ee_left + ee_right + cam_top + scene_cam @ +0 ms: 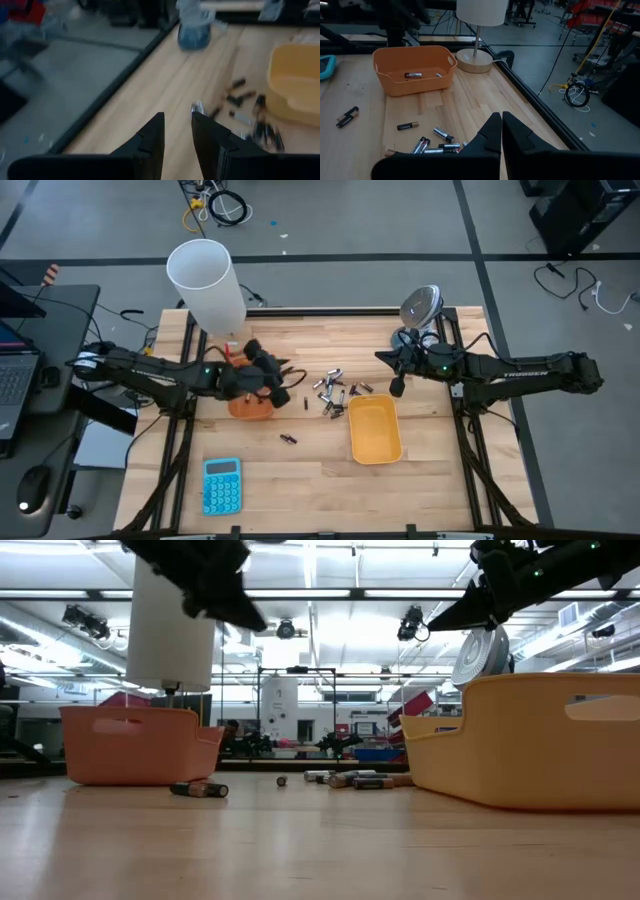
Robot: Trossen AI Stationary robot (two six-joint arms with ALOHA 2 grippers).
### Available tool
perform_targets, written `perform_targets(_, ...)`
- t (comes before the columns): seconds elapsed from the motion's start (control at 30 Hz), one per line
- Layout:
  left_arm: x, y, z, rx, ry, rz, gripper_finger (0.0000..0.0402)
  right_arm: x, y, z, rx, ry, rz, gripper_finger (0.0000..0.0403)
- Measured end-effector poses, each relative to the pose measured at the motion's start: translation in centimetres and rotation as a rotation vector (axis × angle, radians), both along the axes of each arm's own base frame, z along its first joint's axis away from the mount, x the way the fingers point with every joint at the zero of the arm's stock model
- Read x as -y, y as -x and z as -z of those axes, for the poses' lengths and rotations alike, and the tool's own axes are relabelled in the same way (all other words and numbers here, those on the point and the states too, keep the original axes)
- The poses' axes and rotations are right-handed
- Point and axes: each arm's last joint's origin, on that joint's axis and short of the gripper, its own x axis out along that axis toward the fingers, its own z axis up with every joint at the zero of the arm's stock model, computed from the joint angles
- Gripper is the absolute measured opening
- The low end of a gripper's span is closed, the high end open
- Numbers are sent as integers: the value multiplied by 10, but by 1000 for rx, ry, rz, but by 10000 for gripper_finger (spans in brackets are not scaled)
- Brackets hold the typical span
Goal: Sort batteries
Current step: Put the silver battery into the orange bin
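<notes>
High view: left gripper (283, 387) over the table just beside the orange tray (250, 408), fingers slightly apart, nothing seen between them. Right gripper (397, 388) hanging near the far corner of the yellow tray (374, 430), fingers together, empty. Batteries (332, 391) clustered on the wood between the two trays, close to the yellow one; a stray pair of cells lying apart, nearer the table's front. White lamp (207, 283) at the far left edge, blue calculator (221, 485) at the front.

Low view: orange tray (140, 745) left, yellow tray (530, 740) right. A pair of cells (199, 789) lying side by side in front of the orange tray; more batteries (355, 780) farther back. Both arms overhead, clear of the table.

Left wrist view: left fingers (152, 137) parted by a narrow gap, nothing held – scattered batteries (250, 115) and yellow tray (295, 87) beyond.

Right wrist view: right fingers (492, 131) pressed together. Two cells (413, 75) lying inside the orange tray (415, 70); loose batteries (434, 142) on the table before it, two dark cells (347, 116) off to the side.
</notes>
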Motion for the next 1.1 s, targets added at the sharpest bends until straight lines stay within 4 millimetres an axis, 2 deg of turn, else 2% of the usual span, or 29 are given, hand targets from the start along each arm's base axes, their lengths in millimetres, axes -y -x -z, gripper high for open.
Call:
perform_targets(0.1, -8, -13, 1, 21, -43, 52, 99, 0, 0, 0, -4, 0, 0, 3)
perform_targets(0.23, -20, -31, 13, 12, -54, 91, 99, 0, 0, 1, -7, -1, 0, 3)
perform_targets(0.37, -30, -49, 35, -14, -52, 98, 99, 0, 0, 1, -7, -1, 0, 3)
perform_targets(0.57, -44, -71, 78, -93, -18, 111, 99, 0, 0, 1, -3, -9, 3, 3)
perform_targets(0.77, -51, -82, 107, -142, 51, 198, 99, 0, 0, 1, -1, -12, 3, 3)
perform_targets(1.1, -60, -90, 132, -165, 102, 283, 99, 0, 0, 1, -2, -11, 3, 3)
